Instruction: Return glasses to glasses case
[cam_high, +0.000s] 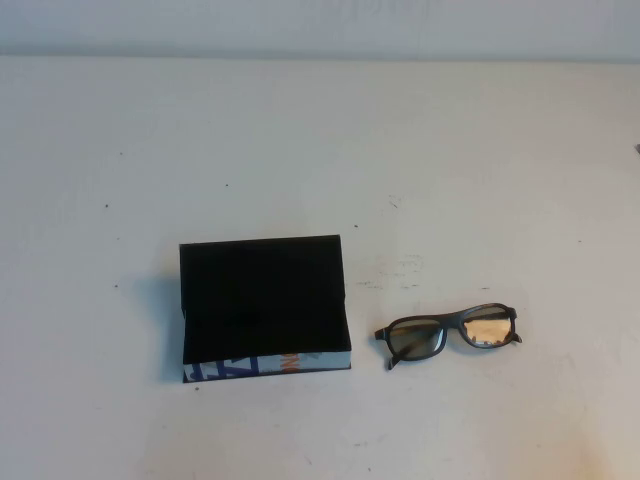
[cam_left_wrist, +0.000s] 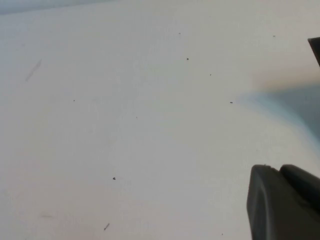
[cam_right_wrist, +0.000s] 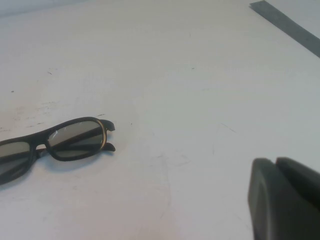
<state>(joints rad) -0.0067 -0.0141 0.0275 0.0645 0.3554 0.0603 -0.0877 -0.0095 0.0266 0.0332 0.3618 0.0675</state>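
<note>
The glasses case (cam_high: 268, 364) stands open left of the table's middle, black lid raised behind a black lining, with its printed white, blue and orange front side toward me. The black glasses (cam_high: 450, 334) lie folded on the table a short way to the right of the case, lenses up. They also show in the right wrist view (cam_right_wrist: 60, 144). My right gripper (cam_right_wrist: 275, 161) is shut and empty, hovering over bare table well off from the glasses. My left gripper (cam_left_wrist: 279, 169) is shut and empty over bare table. Neither gripper shows in the high view.
The white table (cam_high: 320, 150) carries small dark specks and scuff marks (cam_high: 400, 270) behind the glasses. A dark corner (cam_left_wrist: 315, 49) pokes in at the edge of the left wrist view. A grey strip (cam_right_wrist: 287, 25) runs across a corner of the right wrist view.
</note>
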